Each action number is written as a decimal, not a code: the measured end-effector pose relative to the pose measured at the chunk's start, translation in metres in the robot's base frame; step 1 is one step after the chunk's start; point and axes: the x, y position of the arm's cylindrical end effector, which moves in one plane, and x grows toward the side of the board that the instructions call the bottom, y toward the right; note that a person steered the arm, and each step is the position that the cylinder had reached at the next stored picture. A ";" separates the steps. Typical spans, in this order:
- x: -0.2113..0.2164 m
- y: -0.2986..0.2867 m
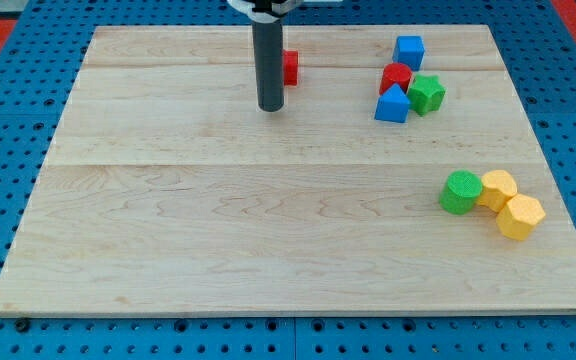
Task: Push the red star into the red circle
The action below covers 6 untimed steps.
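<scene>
Pale wooden tabletop (pixel 268 230), set on a blue pegboard (pixel 8 200). No grasping end effector on this arm; only a straight dark rod (pixel 270 60), descending from the view's top, with my tip (pixel 271 107) resting on the wood in the upper middle of the board.

Red star (pixel 291 67) just behind the rod, on its right in the view, mostly hidden; only a small red edge visible, so shape hard to confirm. Whether touching the rod or just apart: cannot tell. Tip slightly below and to the view's left of that block.

Further toward the view's right, a tight cluster of four: blue cube (pixel 409 51) at the top; red circle (pixel 396 77) below it; green star (pixel 427 94) just beside the red circle on the right; blue triangular block (pixel 392 104) in front of the red circle, overlapping it in the view. Red star well apart from the red circle, with bare wood between.

Lower at the view's right, a second group: green cylinder (pixel 460 192), then a yellow block (pixel 498 188) touching it, and a yellow hexagonal block (pixel 520 216) touching that one, slightly nearer the view's bottom.
</scene>
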 end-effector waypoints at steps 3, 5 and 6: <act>-0.045 -0.042; -0.074 -0.002; -0.074 0.003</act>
